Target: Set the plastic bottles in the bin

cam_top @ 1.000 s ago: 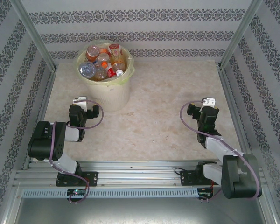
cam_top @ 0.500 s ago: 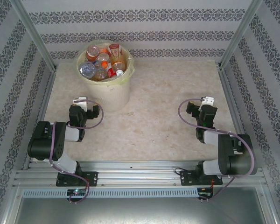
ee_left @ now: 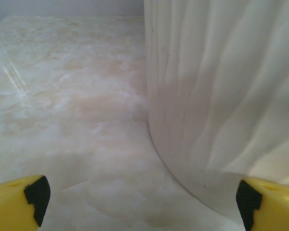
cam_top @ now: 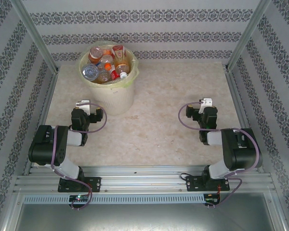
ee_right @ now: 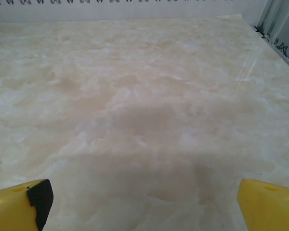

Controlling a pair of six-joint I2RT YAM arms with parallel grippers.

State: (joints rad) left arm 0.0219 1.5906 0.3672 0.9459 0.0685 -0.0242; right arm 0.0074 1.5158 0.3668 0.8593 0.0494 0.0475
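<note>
The pale yellow bin (cam_top: 116, 98) stands at the back left of the table, lined with a yellowish bag and holding several plastic bottles (cam_top: 108, 65) with red, orange and white labels. My left gripper (cam_top: 83, 107) rests low just left of the bin, open, with nothing between its yellow fingers (ee_left: 24, 199). The bin's ribbed wall (ee_left: 221, 91) rises close ahead on the right in the left wrist view. My right gripper (cam_top: 205, 105) sits folded back on the right side, open and empty, its fingers (ee_right: 19, 204) over bare marble.
The marble tabletop (cam_top: 164, 110) spreads between the two arms. Patterned walls and metal posts (cam_top: 245, 36) close in the sides and back. An aluminium rail (cam_top: 144, 180) runs along the near edge under the arm bases.
The right arm has swung its elbow forward, and its gripper has shifted slightly left and away. The left arm, the bin and the bottles have not moved.
</note>
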